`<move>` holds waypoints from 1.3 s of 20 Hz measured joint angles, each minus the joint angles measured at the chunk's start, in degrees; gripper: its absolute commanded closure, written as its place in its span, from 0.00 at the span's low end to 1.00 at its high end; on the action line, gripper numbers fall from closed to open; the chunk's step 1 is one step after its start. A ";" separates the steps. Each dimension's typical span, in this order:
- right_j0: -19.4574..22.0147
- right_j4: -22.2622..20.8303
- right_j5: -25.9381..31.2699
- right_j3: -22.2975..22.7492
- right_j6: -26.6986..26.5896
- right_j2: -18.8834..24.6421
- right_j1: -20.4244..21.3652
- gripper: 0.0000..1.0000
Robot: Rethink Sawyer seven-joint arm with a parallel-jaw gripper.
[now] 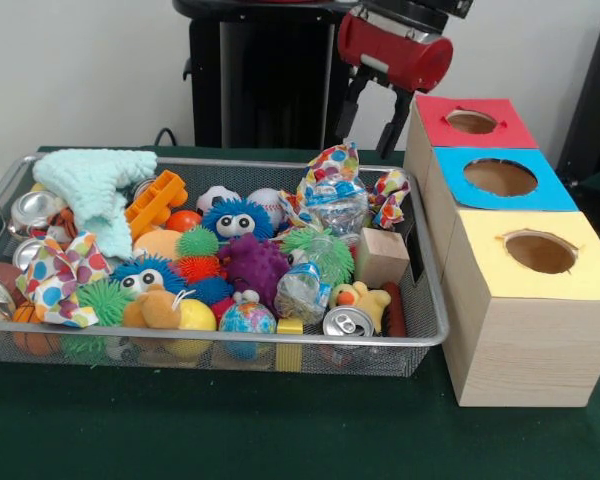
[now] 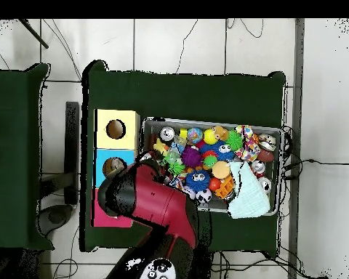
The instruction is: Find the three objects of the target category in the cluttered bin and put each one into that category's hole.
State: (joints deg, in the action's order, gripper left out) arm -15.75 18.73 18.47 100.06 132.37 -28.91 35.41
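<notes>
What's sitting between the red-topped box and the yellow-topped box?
The blue-topped box, touching both in a row; the front view shows it between the red-topped box and the yellow-topped box.

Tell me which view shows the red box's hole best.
The front view. The hole lies open in the red top, its rim showing all round, right of the gripper in the picture. In the overhead view the arm covers most of the red box, and its hole does not show.
</notes>
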 measured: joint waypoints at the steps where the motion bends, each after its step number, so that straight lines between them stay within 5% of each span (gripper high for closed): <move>1: 0.84 0.01 -0.25 0.88 0.00 1.15 0.03 0.00; 12: 6.66 -1.72 -6.52 6.30 0.00 8.38 -0.54 0.00; 26: 7.65 -2.29 -7.87 8.43 0.00 10.47 -3.21 0.00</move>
State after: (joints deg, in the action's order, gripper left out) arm -8.11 16.44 10.60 108.49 132.37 -18.44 32.20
